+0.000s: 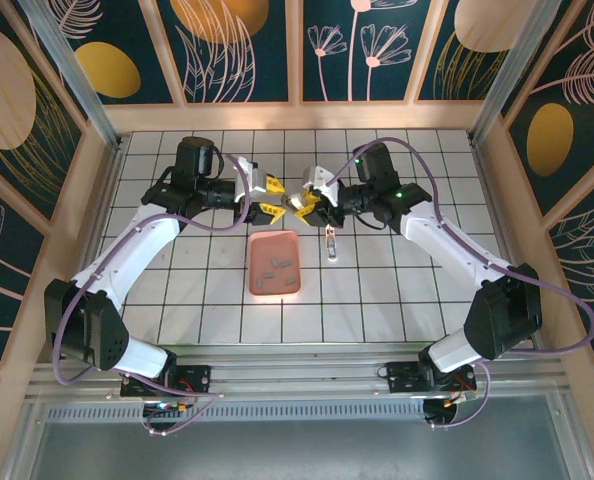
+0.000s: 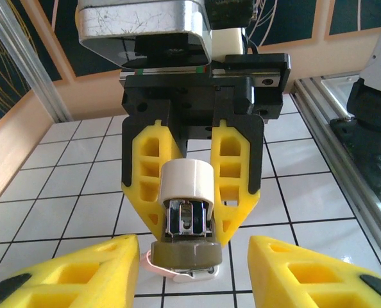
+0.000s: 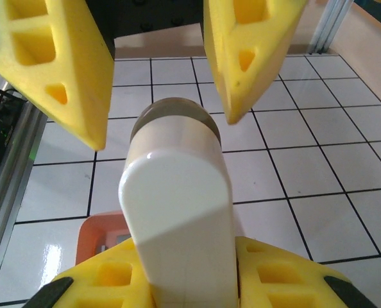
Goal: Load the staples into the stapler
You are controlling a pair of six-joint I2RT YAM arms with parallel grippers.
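The right gripper [image 3: 184, 276] fingers were clamped on the stapler [image 3: 177, 212], holding it above the table [image 1: 377, 290]. The left gripper [image 2: 194, 247] fingers were spread wide, flanking the stapler's far end. The staples [image 1: 278, 265] lay in the salmon tray [image 1: 267, 245], nearer the arm bases.

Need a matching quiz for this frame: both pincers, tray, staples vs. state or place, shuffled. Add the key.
Column A
1. left pincer
2. right pincer
3. tray
4. staples

Column B
a. shut on the stapler
b. lying in the tray
c. open, straddling the stapler's end
d. salmon-pink, flat on the table

Pairs: 1-c, 2-a, 3-d, 4-b
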